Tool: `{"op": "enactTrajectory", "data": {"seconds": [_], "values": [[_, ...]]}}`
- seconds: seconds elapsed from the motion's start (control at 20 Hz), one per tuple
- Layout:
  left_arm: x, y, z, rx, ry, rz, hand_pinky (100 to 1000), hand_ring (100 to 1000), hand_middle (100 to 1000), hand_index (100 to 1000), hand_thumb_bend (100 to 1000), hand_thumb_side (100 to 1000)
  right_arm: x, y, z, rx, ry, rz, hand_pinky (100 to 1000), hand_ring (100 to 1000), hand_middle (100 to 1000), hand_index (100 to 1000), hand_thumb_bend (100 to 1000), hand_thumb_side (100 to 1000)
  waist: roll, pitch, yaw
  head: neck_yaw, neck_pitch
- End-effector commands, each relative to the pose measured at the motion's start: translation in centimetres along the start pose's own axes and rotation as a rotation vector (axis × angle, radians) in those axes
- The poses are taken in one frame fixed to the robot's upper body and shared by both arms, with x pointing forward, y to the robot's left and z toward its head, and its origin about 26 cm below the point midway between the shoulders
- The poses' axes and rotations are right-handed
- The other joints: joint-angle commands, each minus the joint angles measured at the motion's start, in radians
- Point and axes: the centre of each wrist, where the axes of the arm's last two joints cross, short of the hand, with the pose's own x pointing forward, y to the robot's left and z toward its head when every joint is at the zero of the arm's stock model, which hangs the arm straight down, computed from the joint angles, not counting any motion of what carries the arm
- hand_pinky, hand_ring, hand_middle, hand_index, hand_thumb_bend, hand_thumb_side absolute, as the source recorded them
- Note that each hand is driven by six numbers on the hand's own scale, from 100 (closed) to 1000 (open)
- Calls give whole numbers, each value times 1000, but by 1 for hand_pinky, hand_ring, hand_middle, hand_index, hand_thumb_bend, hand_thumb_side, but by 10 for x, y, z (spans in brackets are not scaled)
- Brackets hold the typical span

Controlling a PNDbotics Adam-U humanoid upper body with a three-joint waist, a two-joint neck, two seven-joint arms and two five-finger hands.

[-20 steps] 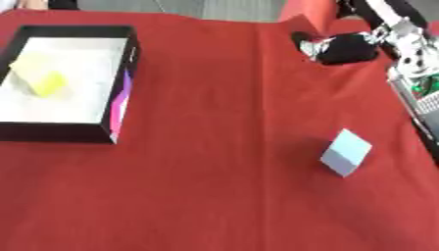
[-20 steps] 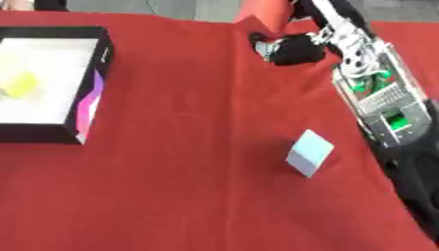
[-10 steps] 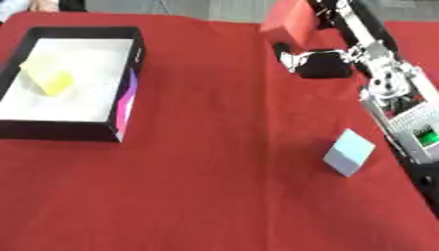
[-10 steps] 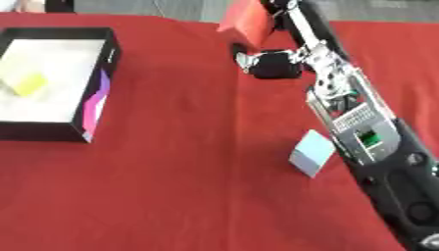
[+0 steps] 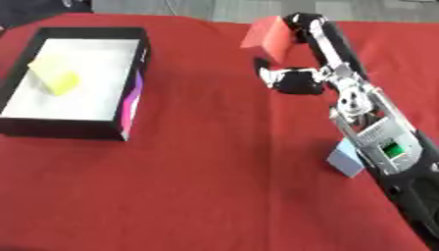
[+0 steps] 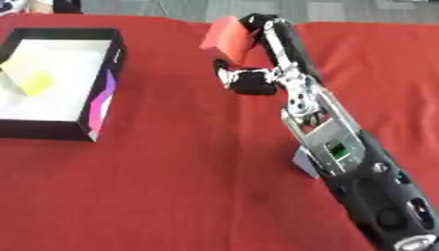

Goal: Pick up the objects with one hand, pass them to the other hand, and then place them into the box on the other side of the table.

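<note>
Red block (image 5: 267, 37) sits clamped in the right robot hand (image 5: 300, 29), raised above the red surface (image 5: 206, 186) at the far middle. Left of that robot hand, well apart, lies the black box (image 5: 129, 130) holding a yellow block (image 5: 53, 76); nearer the robot, beside the forearm, a pale blue block (image 5: 345, 159) waits. The pickup looks done and the pass is in hand. The left robot hand is out of sight and, I judge, must come in to take the block.

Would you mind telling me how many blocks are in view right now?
3: a yellow block inside the black box at left, a red block held up by the right hand, and a light blue block partly hidden behind that arm.
</note>
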Motion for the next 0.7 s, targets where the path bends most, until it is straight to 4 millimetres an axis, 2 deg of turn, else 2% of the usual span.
{"op": "enactTrajectory", "data": {"seconds": [0.05,0.25,0.45,0.7], "values": [[15,4,2,-76,-22,-75,796,794,739,790,100,743,4,4,-4,-5,-42,-10,805,617,475,552,100,100,19,-40,3,3,4],[26,-6,-4,-203,-46,-132,800,807,764,840,100,731,7,9,-4,2,-80,-38,805,617,480,556,100,100,20,-42,4,3,8],[37,-14,-9,-287,-69,-196,805,819,777,870,100,662,9,13,-4,1,-123,-88,801,621,490,568,100,100,23,-44,6,3,13],[44,-21,-15,-350,-79,-239,808,823,781,888,100,665,10,23,-3,12,-171,-152,799,625,502,581,100,100,25,-46,9,-1,16]]}}
